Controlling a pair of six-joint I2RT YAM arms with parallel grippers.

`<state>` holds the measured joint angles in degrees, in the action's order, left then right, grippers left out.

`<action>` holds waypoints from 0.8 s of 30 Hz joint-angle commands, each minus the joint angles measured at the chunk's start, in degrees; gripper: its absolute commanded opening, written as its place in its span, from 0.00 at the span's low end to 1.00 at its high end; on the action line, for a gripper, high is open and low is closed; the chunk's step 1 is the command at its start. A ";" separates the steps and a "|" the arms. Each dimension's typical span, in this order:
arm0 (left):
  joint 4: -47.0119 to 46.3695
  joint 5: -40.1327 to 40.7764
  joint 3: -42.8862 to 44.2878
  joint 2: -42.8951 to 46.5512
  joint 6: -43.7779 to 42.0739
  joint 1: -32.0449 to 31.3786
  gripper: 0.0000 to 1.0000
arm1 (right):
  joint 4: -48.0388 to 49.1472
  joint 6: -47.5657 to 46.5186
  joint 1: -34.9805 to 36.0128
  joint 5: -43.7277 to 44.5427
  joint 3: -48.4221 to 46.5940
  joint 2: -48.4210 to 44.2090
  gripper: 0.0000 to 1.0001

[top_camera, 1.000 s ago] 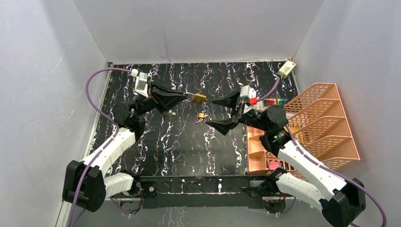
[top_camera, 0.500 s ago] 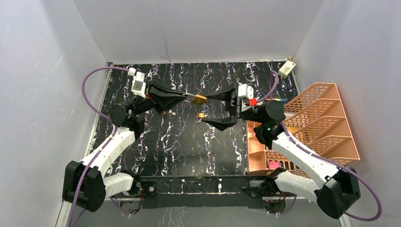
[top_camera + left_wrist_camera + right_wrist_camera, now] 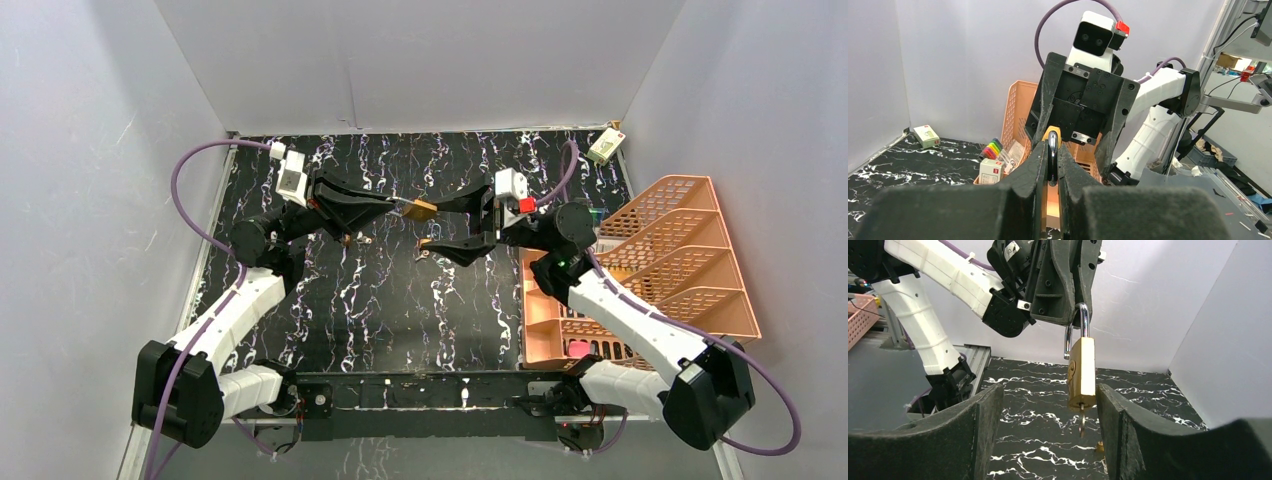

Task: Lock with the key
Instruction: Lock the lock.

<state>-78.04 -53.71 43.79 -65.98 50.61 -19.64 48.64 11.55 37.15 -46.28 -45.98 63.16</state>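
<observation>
- Padlock (image 3: 1082,372): brass body, held up in the air over the middle of the bench (image 3: 380,300), between my two arms and clear of the surface.
- It is held by its silver shackle, which is pinched in the left tool (image 3: 1050,152). That tool is clenched tight on the shackle, its fingers all but meeting.
- In the right wrist view one leg of the shackle stands free beside the body rather than seated in it.
- Key (image 3: 1081,422): it sticks out of the bottom of the padlock and points level toward the right tool.
- Right tool (image 3: 1049,390): released, fingers spread wide with the padlock between them. I see a broad gap on one side and only a sliver on the other, and it grips nothing.
- A small brass piece (image 3: 1099,445) lies on the bench below the padlock; it is too small for me to tell what it is.
- Orange organiser (image 3: 700,250): it sits at the right edge of the bench, with slatted tiers fanned outward and a low block of compartments on the inner side.
- A pink item (image 3: 578,348) lies in the nearest low compartment.
- A row of rainbow-coloured pieces (image 3: 992,148) shows at the organiser's far end, and a small white-and-red box (image 3: 991,171) stands just beside them. I cannot tell which compartment holds either.
- A small white carton (image 3: 606,147) rests in the far right corner of the bench, apart from the organiser.
</observation>
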 commanded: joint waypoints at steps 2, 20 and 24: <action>-6.16 1.59 2.50 2.42 -0.51 -0.16 0.00 | 3.94 1.09 0.27 -1.15 -3.84 0.58 0.69; 2.86 -16.61 1.24 5.77 -1.36 -0.12 0.39 | -59.04 -20.84 -1.44 -9.65 -32.77 4.69 0.00; 4.03 -25.56 1.58 6.90 4.00 -0.06 0.98 | -81.21 -29.90 -1.42 -10.00 -44.30 9.11 0.00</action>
<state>-74.37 -66.41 43.79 -61.32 50.70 -19.62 -8.08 -6.02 36.05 -54.43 -80.34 70.13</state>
